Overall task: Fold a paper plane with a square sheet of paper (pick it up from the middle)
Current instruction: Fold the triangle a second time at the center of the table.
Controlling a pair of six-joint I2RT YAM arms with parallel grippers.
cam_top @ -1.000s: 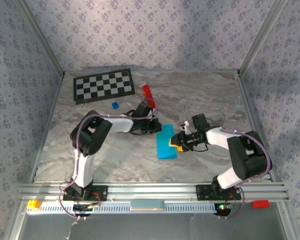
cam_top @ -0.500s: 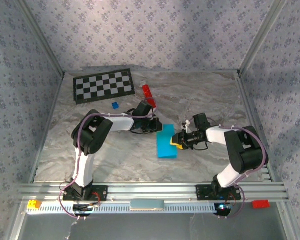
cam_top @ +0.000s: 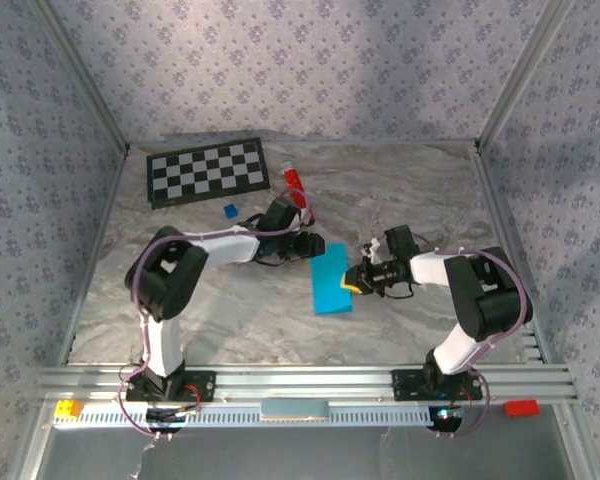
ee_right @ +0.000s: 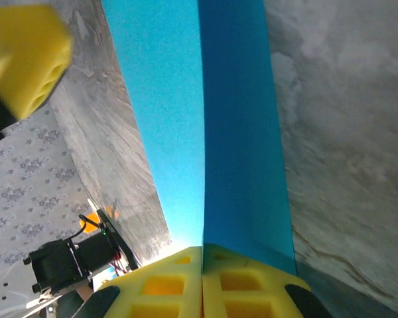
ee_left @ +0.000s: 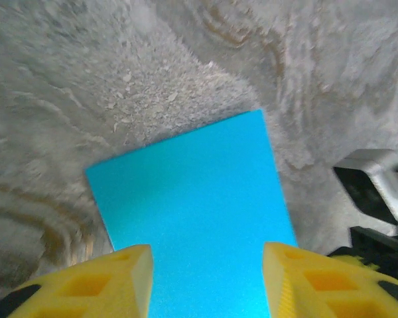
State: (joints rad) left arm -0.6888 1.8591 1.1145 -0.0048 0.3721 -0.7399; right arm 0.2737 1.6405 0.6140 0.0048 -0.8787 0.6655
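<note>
Your folded blue paper [cam_top: 331, 282] lies flat, long axis near to far; the right gripper [cam_top: 353, 282] clenches its right edge, the left gripper [cam_top: 310, 245] hangs released over its far end.

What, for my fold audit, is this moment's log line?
paper: folded rectangle | left claw: open over paper | right claw: shut on paper
</note>
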